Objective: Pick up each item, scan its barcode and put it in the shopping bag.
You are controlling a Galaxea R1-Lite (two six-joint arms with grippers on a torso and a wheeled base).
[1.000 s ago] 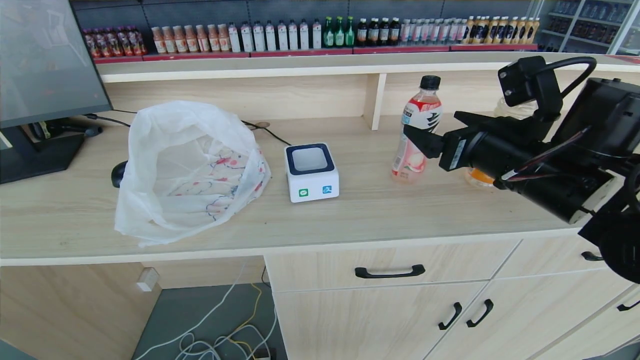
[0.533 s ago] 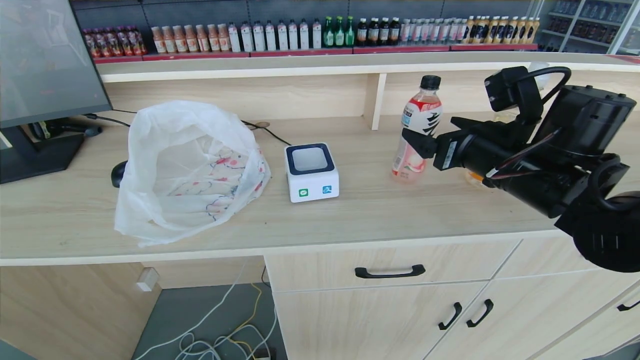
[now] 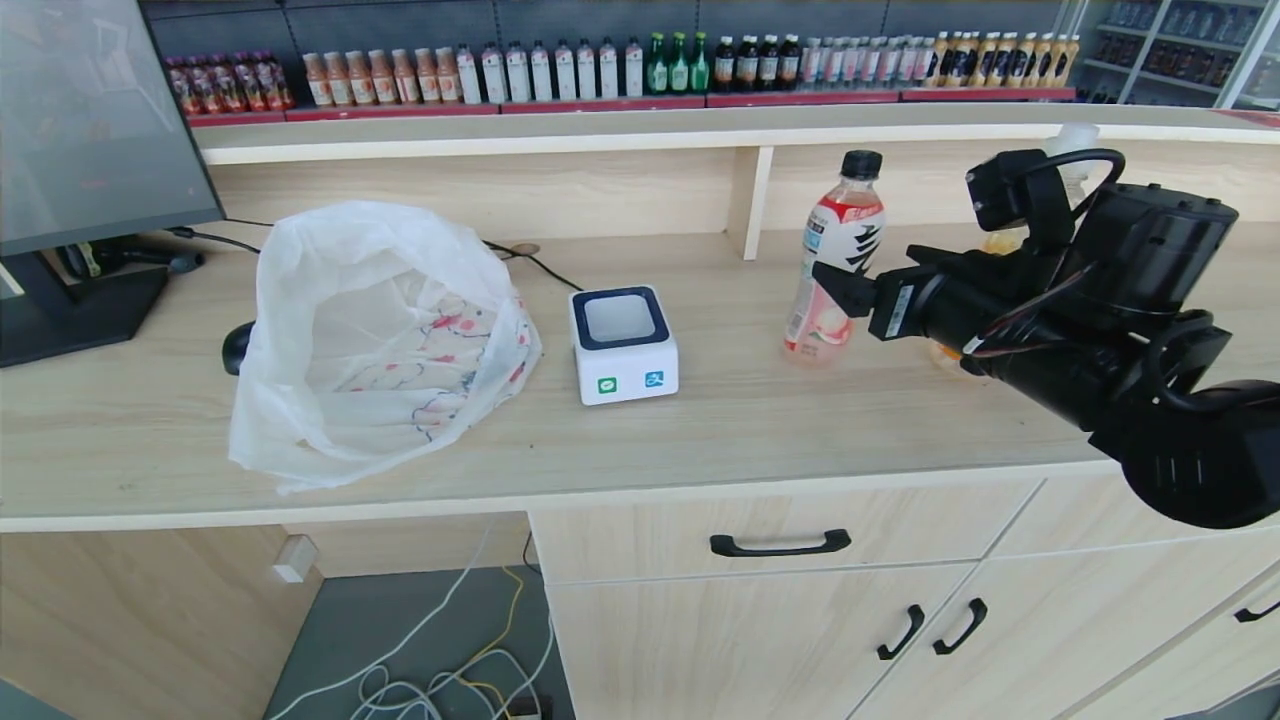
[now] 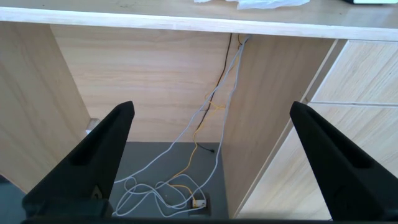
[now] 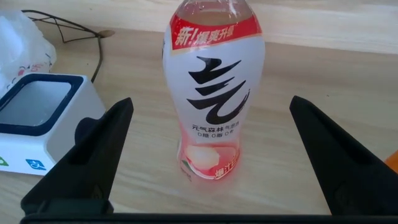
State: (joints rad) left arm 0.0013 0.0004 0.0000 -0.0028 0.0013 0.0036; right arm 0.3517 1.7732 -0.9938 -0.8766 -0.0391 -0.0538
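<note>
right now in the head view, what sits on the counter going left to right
monitor → shopping bag → scanner → pink bottle

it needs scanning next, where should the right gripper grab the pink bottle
Grip the bottle round its mid body, on the label, coming in level from the right. It stands upright and is round, so a side pinch should hold. The open right gripper faces it squarely, jaws set wider than the body.
</note>
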